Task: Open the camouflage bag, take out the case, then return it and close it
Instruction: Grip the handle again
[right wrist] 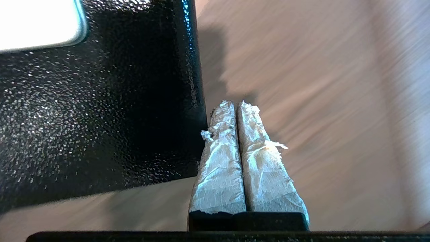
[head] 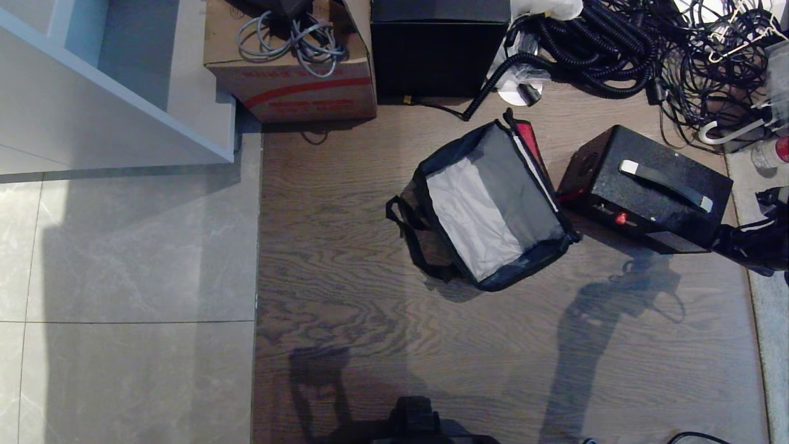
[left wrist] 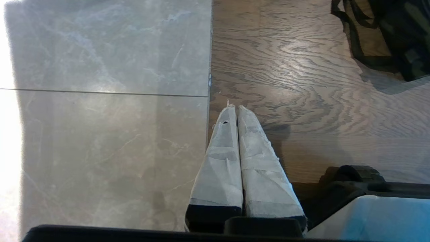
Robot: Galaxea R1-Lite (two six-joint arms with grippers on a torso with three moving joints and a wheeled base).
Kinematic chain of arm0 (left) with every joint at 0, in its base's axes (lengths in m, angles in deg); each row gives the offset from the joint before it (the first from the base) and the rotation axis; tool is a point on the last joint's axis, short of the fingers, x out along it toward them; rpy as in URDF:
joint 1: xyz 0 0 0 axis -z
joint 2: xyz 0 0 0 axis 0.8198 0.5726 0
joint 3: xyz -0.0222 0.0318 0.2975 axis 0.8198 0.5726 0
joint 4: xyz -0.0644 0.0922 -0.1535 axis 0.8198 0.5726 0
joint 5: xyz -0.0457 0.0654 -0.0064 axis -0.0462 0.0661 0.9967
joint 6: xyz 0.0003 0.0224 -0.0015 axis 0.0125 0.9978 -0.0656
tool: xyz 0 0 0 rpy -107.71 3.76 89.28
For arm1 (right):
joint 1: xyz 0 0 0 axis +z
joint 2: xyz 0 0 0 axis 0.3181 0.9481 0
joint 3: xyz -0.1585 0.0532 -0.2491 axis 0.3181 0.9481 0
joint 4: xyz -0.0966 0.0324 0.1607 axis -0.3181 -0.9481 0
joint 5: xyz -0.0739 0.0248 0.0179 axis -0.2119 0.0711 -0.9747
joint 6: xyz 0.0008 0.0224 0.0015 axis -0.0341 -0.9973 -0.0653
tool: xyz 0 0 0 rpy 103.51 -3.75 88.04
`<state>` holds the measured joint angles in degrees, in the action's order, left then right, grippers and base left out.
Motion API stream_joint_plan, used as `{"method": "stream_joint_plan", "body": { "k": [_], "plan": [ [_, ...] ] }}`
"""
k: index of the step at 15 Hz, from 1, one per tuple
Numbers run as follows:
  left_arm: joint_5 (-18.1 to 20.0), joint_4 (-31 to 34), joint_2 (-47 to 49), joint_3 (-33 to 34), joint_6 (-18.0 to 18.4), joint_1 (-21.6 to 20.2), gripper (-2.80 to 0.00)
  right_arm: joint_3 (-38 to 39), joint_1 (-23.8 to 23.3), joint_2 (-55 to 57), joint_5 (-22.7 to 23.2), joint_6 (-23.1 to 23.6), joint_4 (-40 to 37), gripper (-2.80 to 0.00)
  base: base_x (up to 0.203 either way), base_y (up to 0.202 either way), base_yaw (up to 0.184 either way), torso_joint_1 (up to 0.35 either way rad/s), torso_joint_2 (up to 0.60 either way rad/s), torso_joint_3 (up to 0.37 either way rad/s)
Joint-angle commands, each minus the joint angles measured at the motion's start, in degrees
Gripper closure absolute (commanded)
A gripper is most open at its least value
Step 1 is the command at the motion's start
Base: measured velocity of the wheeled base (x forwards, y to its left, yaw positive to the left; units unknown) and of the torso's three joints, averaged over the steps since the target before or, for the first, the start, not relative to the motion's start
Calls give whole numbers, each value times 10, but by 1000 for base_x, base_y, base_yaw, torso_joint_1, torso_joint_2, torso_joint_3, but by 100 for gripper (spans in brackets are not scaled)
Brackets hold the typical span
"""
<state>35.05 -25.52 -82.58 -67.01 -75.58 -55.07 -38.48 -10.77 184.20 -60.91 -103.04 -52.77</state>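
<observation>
The camouflage bag [head: 493, 206] lies open and empty on the wooden floor [head: 345, 259] with the case [head: 647, 191] standing just to its right, already out, as the right gripper [right wrist: 237, 105], fingers pressed together and holding nothing, hangs beside the case; returning it and closing the bag remain.

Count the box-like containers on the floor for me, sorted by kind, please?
Soft bags: 1, the open camouflage bag with grey lining.
Speckled black hard cases with a handle: 1.
Plain black cube boxes: 1.
Brown cardboard boxes holding grey cables: 1.
Total: 4
</observation>
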Motion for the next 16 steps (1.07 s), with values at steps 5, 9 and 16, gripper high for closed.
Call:
{"method": "stream_joint_plan", "body": {
  "k": [5,9,16],
  "plan": [
    [0,0,0,0,0,0,0,90,102,-134,7,-146,-92,0,0,0,0,0,0,0],
    [0,0,0,0,0,0,0,114,109,-181,11,-128,-113,0,0,0,0,0,0,0],
    [0,0,0,0,0,0,0,104,126,-182,23,113,3,0,0,0,0,0,0,0]
  ]
}}
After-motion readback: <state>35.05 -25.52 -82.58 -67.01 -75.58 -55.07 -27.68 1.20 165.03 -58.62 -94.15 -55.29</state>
